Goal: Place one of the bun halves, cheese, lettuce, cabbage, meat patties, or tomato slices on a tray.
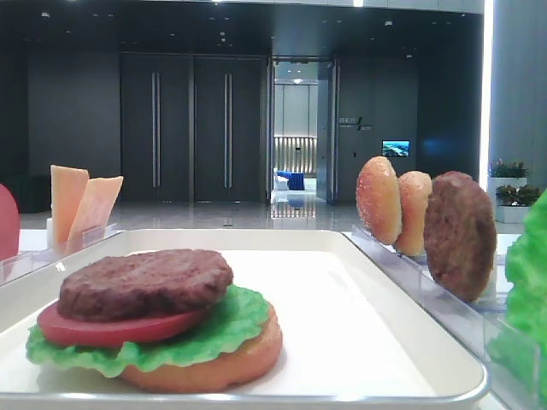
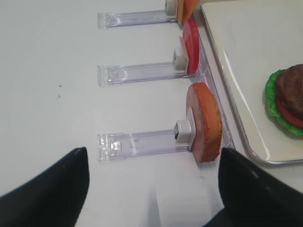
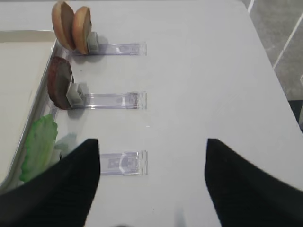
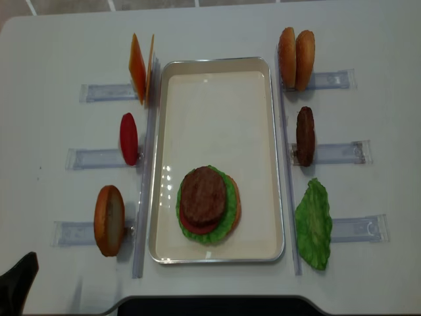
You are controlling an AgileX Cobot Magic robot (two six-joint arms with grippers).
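Observation:
On the cream tray (image 4: 217,85) lies a stack: bun half (image 1: 231,359), lettuce (image 1: 214,329), tomato slice (image 1: 102,329) and a meat patty (image 4: 203,195) on top. Left of the tray stand cheese slices (image 4: 139,68), a tomato slice (image 4: 129,138) and a bun half (image 2: 206,122). On the tray's right are two bun halves (image 4: 295,58), a patty (image 3: 59,87) and lettuce (image 4: 314,224). My left gripper (image 2: 152,158) hangs open over bare table, short of the near-left bun half. My right gripper (image 3: 152,144) is open and empty above the table, right of the lettuce.
Clear plastic racks (image 4: 99,158) hold the standing pieces on both sides of the tray. The outer end of the lettuce's rack (image 3: 124,163) lies between my right fingers. The table's right edge (image 3: 274,71) drops to grey floor. The table's front edge (image 4: 210,299) runs close below the tray.

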